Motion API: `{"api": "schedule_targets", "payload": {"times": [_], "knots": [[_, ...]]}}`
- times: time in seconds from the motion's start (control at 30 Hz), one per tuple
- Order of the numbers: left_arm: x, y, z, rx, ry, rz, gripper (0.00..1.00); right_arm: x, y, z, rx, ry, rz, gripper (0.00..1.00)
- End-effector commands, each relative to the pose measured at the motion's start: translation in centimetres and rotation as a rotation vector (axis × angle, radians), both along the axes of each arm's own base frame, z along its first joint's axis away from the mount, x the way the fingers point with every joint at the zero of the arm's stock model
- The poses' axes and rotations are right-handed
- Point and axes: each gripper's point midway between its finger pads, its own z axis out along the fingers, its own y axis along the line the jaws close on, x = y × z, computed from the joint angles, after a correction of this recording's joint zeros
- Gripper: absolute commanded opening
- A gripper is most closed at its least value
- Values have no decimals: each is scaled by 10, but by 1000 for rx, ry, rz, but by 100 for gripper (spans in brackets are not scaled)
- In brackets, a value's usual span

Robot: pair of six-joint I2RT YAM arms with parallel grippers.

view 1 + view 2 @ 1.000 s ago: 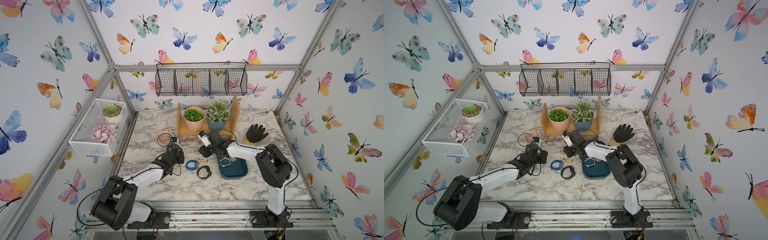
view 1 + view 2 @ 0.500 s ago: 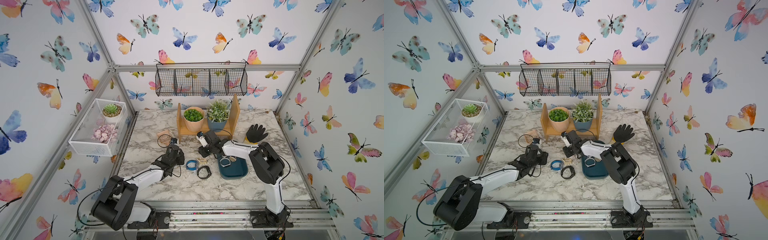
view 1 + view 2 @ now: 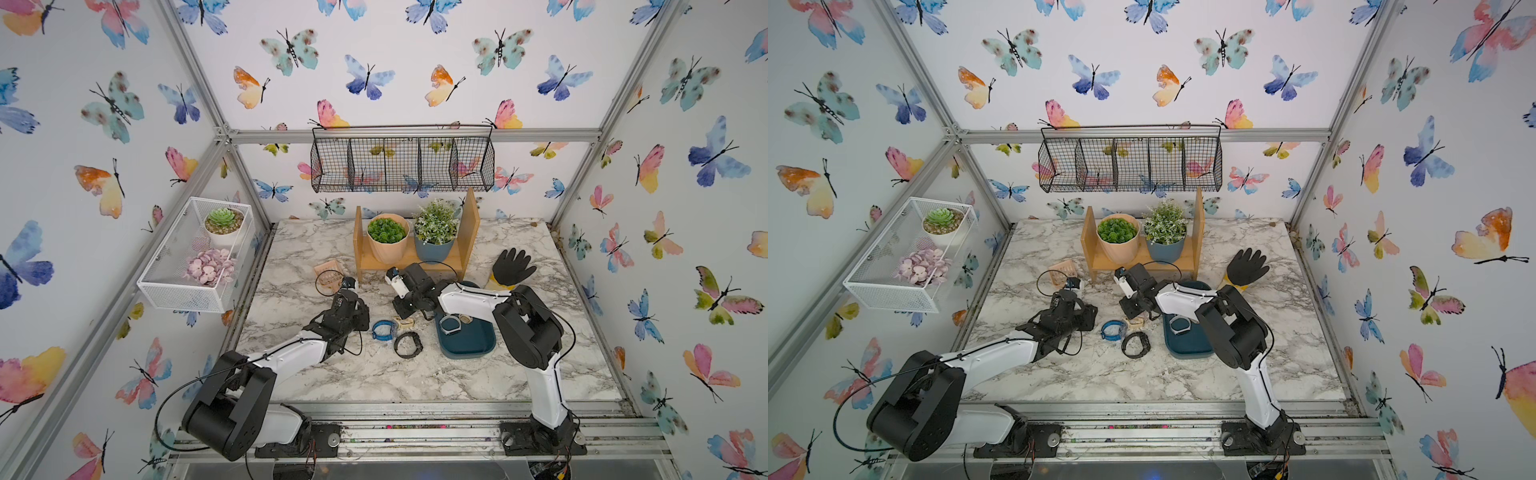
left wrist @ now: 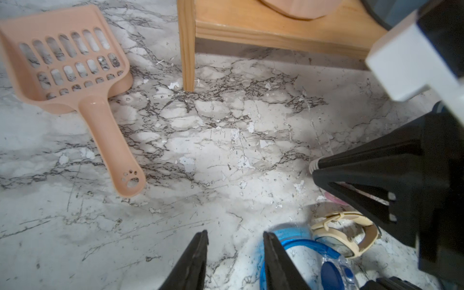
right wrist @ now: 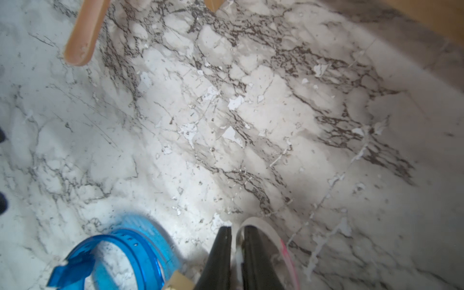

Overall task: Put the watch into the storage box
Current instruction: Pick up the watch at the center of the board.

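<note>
**Right tool pinched on a watch strap, short of the box**

On my feed the right tool [image 5: 236,229] was clenched on the white-and-pink watch strap [image 5: 262,223], low over the marble counter [image 5: 226,113]. That wrist picture was blurred, so I could not tell whether the strap was touching the surface.

The left tool [image 4: 234,261] stood released with nothing between its fingers. The blue watch [image 4: 334,263] lay just beside one finger, and the cream watch [image 4: 351,233] lay against the blue one.

In both top views the storage box [image 3: 469,349] [image 3: 1187,347] sat on the counter under the right arm, just to the right of those watches. A grey watch [image 3: 451,325] lay inside it. The black watch [image 3: 408,345] lay on the counter between the blue watch and the box, outside its wall. The pinched strap was outside the box too, near its left wall.
</note>
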Motion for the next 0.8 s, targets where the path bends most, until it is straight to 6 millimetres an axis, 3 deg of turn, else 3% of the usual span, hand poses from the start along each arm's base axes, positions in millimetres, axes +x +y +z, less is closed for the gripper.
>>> {"api": "schedule_targets", "payload": {"times": [0.0, 0.23, 0.37, 0.53, 0.77], "knots": [[4, -5, 9, -25, -11, -11, 41, -10, 5, 15, 49, -5, 36, 13], [5, -10, 19, -47, -32, -33, 41, -19, 7, 63, 168, -81, 73, 12], [3, -19, 29, -49, -60, -76, 41, -19, -4, 95, 209, -166, 45, 10], [-2, -46, 51, -87, -127, -195, 38, -20, -34, 122, 190, -263, -23, 6], [-15, -98, 61, -112, -166, -370, 39, -15, -99, 119, 167, -245, -163, 3]]}}
